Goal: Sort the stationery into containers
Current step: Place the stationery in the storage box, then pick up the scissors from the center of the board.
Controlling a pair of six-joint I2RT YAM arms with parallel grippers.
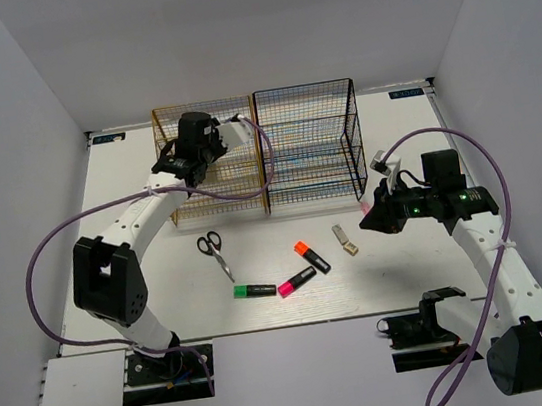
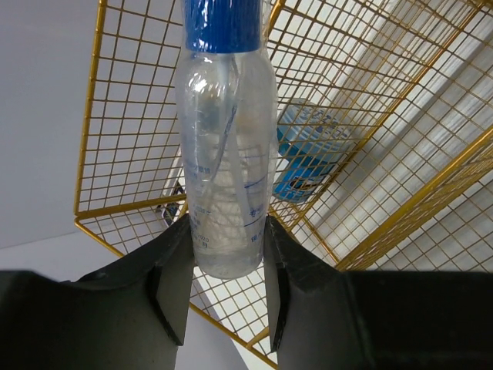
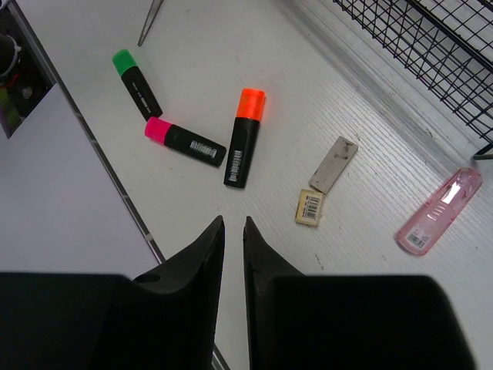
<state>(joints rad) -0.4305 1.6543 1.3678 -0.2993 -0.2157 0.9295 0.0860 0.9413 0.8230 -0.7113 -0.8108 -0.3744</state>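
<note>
white links and chunky black joint housings on both, left arm (image 1: 137, 222) and right arm (image 1: 496, 262). a lilac cable (image 1: 30, 287) loops off each. flat black base plates (image 1: 197, 360) below. tiny green lights (image 1: 416, 211) glowing at the right wrist. matte black, wedge-shaped fingers (image 2: 173, 285).

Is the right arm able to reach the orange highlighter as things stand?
Probably yes: the orange highlighter lies free just ahead of the right gripper, with nothing between them, though its nearly shut jaws must open first.

Wire mesh: gold rack (image 1: 169, 137), black rack (image 1: 309, 147). Black-bodied: green highlighter (image 3: 139, 83), pink highlighter (image 3: 185, 142), orange highlighter (image 3: 244, 139). Clear, blue-capped: bottle (image 2: 227, 177). Translucent pink: case (image 3: 439, 210). Beige, barcoded: eraser (image 3: 310, 208).
</note>
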